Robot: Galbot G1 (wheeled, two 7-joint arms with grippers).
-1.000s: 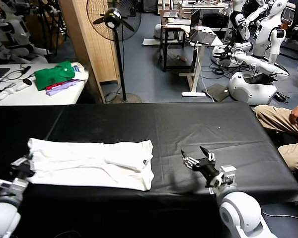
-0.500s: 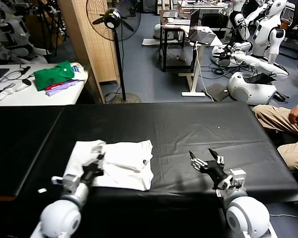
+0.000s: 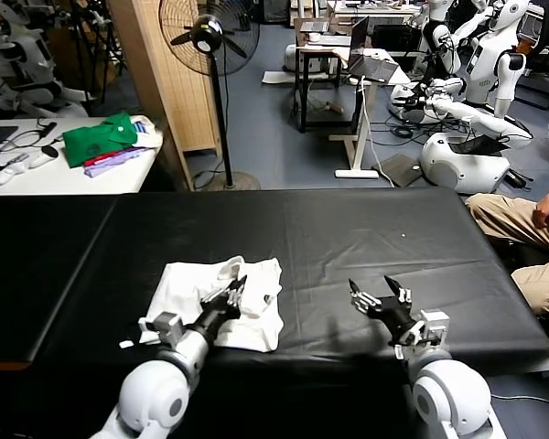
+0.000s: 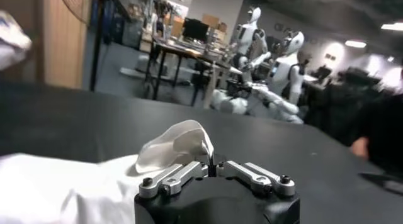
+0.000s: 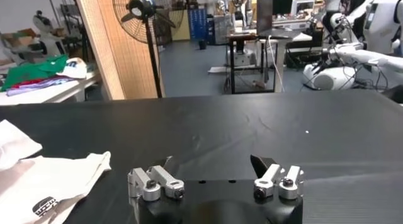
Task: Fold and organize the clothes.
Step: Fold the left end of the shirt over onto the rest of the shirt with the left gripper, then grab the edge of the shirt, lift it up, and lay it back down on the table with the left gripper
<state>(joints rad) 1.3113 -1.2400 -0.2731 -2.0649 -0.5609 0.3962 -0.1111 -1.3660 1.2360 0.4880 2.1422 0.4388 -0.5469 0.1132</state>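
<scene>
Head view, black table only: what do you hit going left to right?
White T-shirt with the left gripper shut on a fold of it → bare black tablecloth → right gripper, open, holding nothing.

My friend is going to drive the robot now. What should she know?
Left gripper: shut on the white T-shirt, holding a pinched fold of cloth up over the garment.
Right gripper: open, holding nothing, hovering over the bare black table to the right of the shirt.
The shirt lies near the table's front edge, left of centre, bunched and partly folded over itself; a small dark label shows near its right edge.
Done: one side carried across.
Left: lay that fold flat, let go, smooth it, finish folding and tidy it.
</scene>
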